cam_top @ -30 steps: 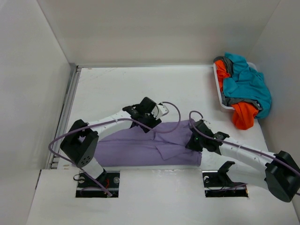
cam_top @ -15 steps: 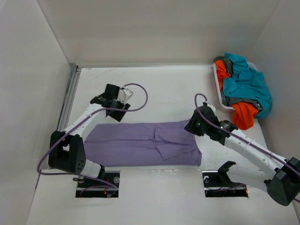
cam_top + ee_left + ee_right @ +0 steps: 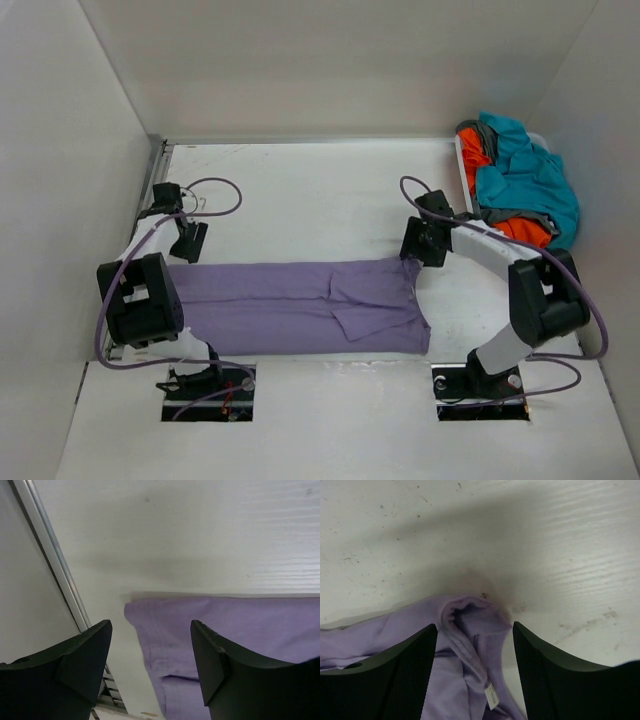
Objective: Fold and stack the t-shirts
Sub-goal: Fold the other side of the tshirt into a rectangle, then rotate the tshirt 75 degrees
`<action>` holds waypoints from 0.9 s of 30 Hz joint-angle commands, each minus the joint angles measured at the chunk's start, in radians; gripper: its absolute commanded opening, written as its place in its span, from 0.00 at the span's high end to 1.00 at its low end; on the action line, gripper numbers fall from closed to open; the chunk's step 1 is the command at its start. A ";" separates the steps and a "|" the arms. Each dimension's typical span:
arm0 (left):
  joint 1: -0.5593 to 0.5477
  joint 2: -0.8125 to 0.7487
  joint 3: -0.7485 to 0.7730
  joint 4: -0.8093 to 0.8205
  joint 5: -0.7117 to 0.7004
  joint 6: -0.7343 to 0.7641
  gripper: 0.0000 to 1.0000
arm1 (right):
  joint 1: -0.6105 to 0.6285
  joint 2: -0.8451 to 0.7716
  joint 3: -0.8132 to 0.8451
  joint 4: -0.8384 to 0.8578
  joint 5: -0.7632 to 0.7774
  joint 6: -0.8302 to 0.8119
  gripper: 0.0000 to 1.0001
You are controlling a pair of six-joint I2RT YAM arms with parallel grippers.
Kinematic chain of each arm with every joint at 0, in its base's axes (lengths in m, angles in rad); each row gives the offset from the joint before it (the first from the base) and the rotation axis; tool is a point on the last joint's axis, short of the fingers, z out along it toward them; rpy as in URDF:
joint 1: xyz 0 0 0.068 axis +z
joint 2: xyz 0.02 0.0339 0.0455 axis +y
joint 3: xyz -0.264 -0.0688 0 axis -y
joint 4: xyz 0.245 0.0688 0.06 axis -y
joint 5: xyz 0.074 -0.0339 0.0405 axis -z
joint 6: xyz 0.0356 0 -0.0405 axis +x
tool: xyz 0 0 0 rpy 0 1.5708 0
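Note:
The lavender t-shirt (image 3: 290,305) lies flat in a long folded band across the near part of the table. My left gripper (image 3: 188,243) hovers open over its far left corner; in the left wrist view that corner (image 3: 165,630) lies below the left gripper (image 3: 151,630), apart from both fingers. My right gripper (image 3: 413,247) stands open over the shirt's far right end. There the collar (image 3: 470,612) with its white tag (image 3: 491,696) shows under the right gripper (image 3: 474,627), untouched. The teal (image 3: 525,180), orange (image 3: 520,245) and dark grey (image 3: 487,133) t-shirts are heaped together at the back right.
A white mesh basket (image 3: 463,190) holds the heap of shirts against the right wall. A metal rail (image 3: 150,220) runs along the table's left edge, close beside my left gripper. White walls close in the left, back and right sides.
The left arm swung from the shirt's middle out to its far left corner. The right gripper opened, let go of the shirt's right end and moved back.

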 commanded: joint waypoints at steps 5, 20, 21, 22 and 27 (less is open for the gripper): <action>0.090 0.042 0.004 0.042 -0.001 0.062 0.37 | 0.002 0.124 0.095 0.013 -0.061 -0.050 0.49; 0.176 0.023 0.038 -0.002 -0.006 0.100 0.36 | 0.013 0.777 1.168 -0.275 -0.042 -0.216 0.96; 0.176 0.025 0.043 -0.007 -0.006 0.097 0.36 | 0.019 0.863 1.331 -0.308 -0.041 -0.225 0.92; 0.175 0.031 0.053 -0.013 -0.009 0.091 0.36 | 0.026 0.981 1.578 -0.341 -0.045 -0.239 0.82; 0.144 0.033 0.084 -0.060 -0.017 0.051 0.36 | 0.040 1.045 1.854 -0.304 -0.042 -0.237 0.50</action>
